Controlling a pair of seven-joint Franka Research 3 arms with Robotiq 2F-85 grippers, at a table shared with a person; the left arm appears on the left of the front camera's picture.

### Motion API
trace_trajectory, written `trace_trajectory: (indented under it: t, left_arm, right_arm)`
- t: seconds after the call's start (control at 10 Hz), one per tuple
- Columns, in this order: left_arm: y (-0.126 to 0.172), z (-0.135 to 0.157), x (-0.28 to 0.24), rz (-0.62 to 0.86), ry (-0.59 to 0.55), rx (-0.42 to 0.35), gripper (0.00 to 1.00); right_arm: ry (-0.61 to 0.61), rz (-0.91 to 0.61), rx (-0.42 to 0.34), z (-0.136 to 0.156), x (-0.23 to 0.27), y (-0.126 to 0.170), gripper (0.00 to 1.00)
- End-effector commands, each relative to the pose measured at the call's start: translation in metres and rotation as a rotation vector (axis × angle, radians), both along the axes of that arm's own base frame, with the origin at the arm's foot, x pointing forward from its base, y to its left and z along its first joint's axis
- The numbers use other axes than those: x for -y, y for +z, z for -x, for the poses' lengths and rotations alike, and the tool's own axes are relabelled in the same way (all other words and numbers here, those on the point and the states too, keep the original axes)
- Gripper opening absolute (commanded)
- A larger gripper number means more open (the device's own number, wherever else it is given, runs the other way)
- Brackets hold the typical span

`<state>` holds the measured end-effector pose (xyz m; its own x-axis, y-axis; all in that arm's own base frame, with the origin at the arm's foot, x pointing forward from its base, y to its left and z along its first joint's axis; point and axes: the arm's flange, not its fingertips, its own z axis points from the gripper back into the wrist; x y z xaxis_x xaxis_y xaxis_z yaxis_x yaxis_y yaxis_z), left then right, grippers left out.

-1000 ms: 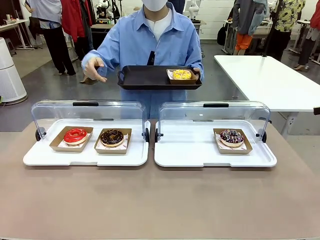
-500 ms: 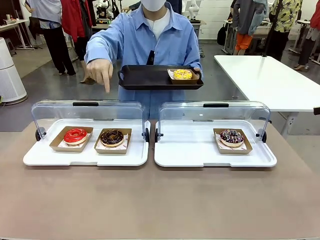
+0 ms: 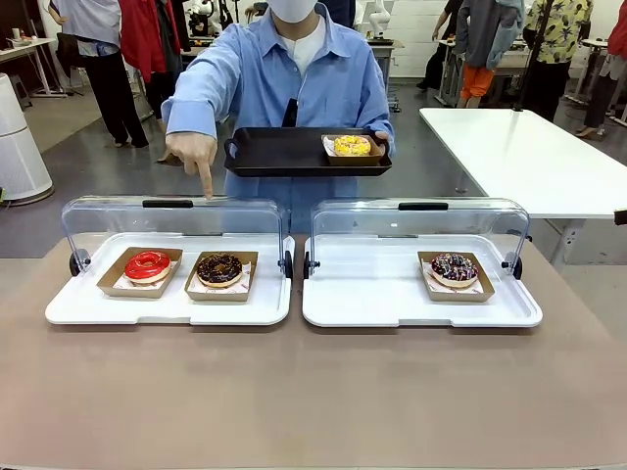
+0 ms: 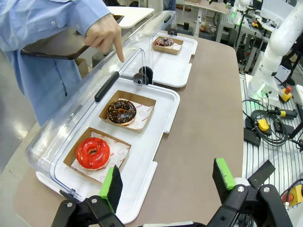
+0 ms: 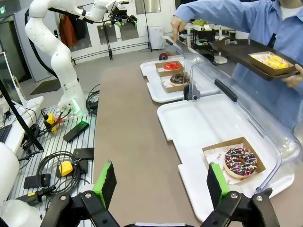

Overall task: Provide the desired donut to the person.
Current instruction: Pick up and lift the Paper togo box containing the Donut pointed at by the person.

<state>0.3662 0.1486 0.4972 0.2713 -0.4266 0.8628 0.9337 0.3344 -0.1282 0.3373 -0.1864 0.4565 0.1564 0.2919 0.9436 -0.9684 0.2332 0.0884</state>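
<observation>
At the bottom of the wrist views the left hand (image 4: 167, 177) and right hand (image 5: 160, 182) are held wide open and empty over the surface (image 3: 313, 392), beyond which, left of centre, a red donut (image 3: 147, 264) and a chocolate donut (image 3: 219, 267) are set side by side on a white tray (image 3: 98, 308) and pointed toward from above by the person's (image 3: 294, 78) index finger (image 3: 206, 179).

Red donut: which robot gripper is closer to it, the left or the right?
Left. The left gripper hovers high up on the red donut's side. The right gripper is by the sprinkle donut, far from the red one.
</observation>
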Motion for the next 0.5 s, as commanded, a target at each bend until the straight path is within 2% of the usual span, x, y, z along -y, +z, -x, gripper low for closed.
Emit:
trace_trajectory:
  t: [0.0,0.2,0.3,0.4]
  left_arm:
    - [0.001,0.000,-0.001,0.020,-0.002,0.022,1.00]
    - [0.000,0.000,0.000,0.000,0.000,0.000,1.00]
    - [0.015,-0.002,0.017,-0.100,0.070,0.070,1.00]
    - [0.029,-0.004,0.036,-0.163,0.057,0.113,1.00]
  right_arm:
    - [0.011,-0.007,0.015,0.002,0.002,-0.001,1.00]
    - [0.011,-0.007,0.015,0.002,0.002,-0.001,1.00]
    - [0.011,-0.007,0.015,0.002,0.002,-0.001,1.00]
    - [0.011,-0.007,0.015,0.002,0.002,-0.001,1.00]
